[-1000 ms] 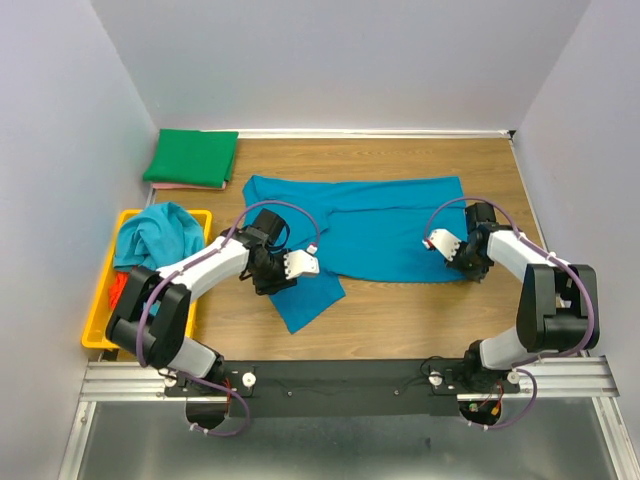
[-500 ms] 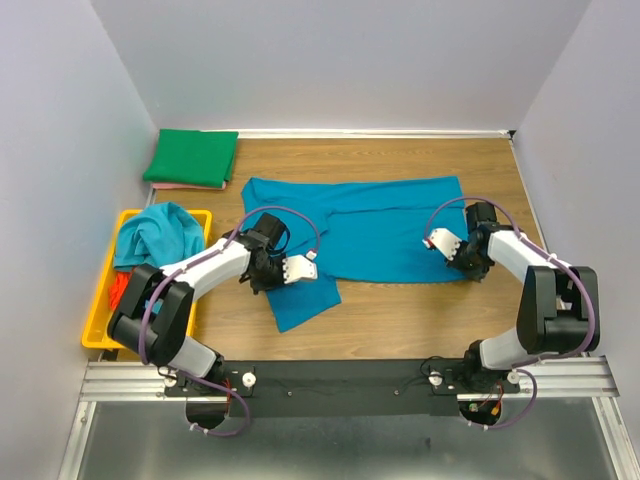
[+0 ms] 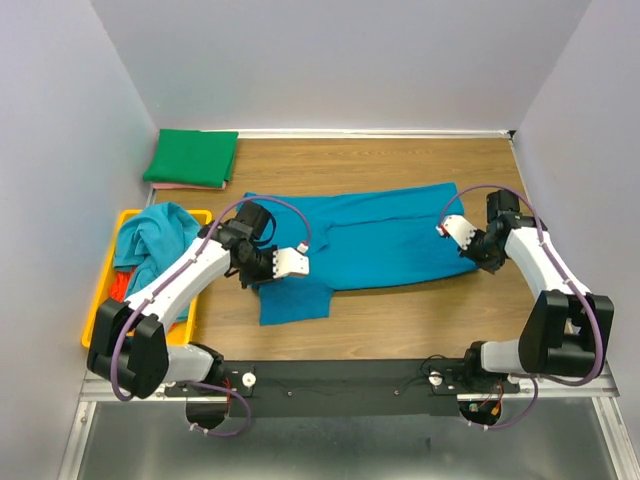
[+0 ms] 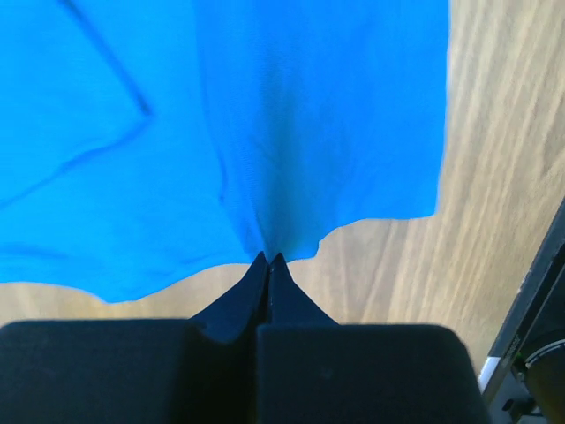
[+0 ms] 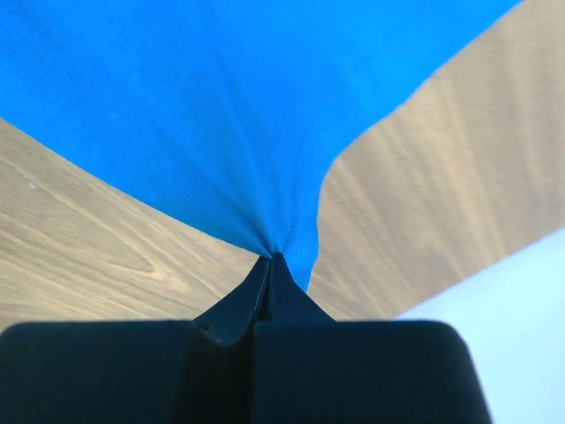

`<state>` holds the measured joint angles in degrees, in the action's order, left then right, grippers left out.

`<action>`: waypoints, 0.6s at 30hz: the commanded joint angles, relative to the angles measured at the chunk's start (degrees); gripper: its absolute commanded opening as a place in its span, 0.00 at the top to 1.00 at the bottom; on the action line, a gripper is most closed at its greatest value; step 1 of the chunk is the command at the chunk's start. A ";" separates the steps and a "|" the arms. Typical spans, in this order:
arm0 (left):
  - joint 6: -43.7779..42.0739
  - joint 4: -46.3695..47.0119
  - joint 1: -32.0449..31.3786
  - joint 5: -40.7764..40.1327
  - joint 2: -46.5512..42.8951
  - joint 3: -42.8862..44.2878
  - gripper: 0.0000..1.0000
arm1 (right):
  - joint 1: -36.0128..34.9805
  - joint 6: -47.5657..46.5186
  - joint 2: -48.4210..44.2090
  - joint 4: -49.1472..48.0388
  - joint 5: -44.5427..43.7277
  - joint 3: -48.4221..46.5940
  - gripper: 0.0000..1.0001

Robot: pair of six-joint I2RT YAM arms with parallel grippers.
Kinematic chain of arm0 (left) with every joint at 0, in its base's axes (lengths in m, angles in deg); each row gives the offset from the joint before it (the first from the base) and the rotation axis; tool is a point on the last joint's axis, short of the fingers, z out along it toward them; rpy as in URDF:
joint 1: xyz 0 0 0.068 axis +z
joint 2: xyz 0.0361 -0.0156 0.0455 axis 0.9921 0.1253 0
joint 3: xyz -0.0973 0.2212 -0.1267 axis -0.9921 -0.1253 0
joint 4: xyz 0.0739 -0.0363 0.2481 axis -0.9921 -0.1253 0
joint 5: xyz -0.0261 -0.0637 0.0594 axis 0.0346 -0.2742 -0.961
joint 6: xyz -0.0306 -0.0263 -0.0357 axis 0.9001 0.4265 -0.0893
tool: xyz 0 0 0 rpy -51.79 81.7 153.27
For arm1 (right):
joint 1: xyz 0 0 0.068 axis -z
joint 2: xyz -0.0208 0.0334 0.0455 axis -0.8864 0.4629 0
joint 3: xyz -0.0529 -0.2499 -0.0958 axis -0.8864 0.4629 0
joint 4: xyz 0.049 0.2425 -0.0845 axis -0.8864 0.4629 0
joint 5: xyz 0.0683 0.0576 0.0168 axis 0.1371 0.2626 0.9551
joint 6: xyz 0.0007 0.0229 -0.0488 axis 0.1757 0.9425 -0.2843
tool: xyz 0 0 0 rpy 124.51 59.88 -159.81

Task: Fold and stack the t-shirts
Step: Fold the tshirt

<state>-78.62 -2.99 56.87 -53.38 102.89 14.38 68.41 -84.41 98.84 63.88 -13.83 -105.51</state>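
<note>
While I watch from above, I see a wooden table (image 3: 400,310) with a straight light-brown grain, closed in by plain pale walls (image 3: 350,60) on the left, far and right sides. A metal rail (image 3: 350,378) runs along the near edge and carries both arm bases.

My blue t-shirt (image 3: 370,240) lies across the middle of the table, long from left to right. Its cloth is smooth and matte, with a long fold line from left to right across its far part and more folds at the left end. A squarish flap hangs toward me at the left end. The near hem curves gently between the two arms.

My left gripper (image 3: 262,275) sits at the shirt's left near edge. In the left wrist view its black fingers (image 4: 256,287) are pressed together, pinching a small pucker of blue hem, and the cloth fans out from there. My right gripper (image 3: 478,258) is at the right near corner. In the right wrist view it nips the fabric the same way, tips together, and folds spread away from the pinch over bare wood.

At the far left corner a folded green shirt (image 3: 192,157) rests flat as a neat rectangle on something pink (image 3: 190,186). Near it, against the left wall, a yellow plastic bin (image 3: 92,320) holds a crumpled teal shirt (image 3: 155,235) and something red (image 3: 118,288).
</note>
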 commanded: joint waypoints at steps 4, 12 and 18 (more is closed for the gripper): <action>-2.38 -4.12 5.54 3.66 5.92 9.92 1.00 | 1.40 -1.73 6.01 3.30 2.55 -7.98 0.99; -2.46 -2.88 7.39 2.88 14.46 19.40 1.00 | 1.40 -2.26 14.72 3.38 3.60 -16.16 0.99; -3.95 -3.06 8.18 1.91 21.66 25.73 1.00 | 1.40 -1.82 19.81 3.47 4.66 -21.70 0.99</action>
<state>-80.74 -5.50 64.30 -51.56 121.17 36.39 69.30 -85.72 116.10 66.35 -10.84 -123.93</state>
